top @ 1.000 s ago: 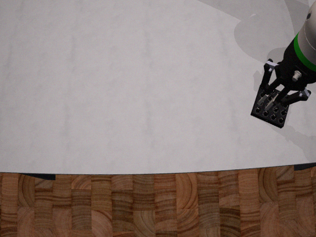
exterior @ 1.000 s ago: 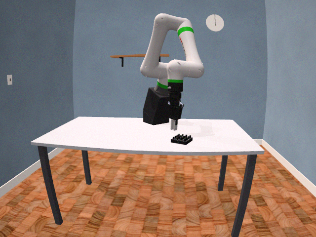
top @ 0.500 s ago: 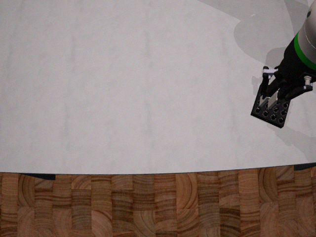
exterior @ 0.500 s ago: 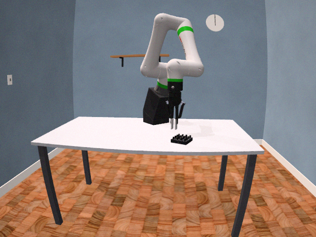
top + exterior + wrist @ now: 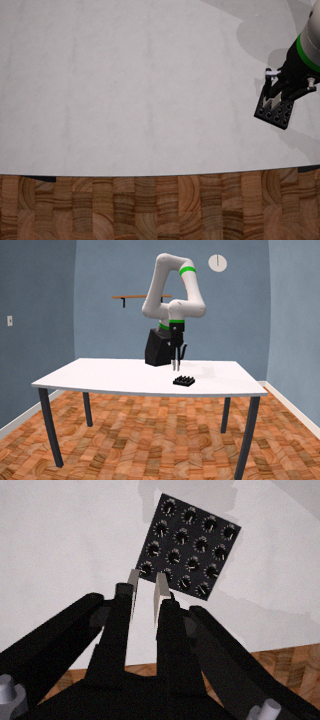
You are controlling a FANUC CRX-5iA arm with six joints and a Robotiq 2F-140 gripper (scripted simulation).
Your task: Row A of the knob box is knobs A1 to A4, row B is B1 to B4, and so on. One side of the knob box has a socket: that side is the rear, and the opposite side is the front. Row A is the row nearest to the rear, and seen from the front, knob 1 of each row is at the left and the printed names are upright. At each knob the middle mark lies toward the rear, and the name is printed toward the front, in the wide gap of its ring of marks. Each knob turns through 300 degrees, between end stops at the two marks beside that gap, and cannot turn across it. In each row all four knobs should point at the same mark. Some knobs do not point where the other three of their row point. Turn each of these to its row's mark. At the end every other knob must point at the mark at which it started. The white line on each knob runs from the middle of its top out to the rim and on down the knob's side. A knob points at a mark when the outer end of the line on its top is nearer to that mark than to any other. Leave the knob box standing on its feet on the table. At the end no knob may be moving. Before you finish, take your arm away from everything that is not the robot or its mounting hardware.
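The black knob box stands on its feet on the white table, near the right front part. It carries four rows of four small black knobs with white lines and rings of marks. My gripper hangs a short way above the box, over its edge row. Its fingers point down and stand a narrow gap apart with nothing between them. In the wrist view the fingertips frame the knobs at the box's near corner. The printed names are too small to read.
The robot's black base stands at the back of the table behind the box. The table's front edge runs close in front of the box, with wooden floor beyond it.
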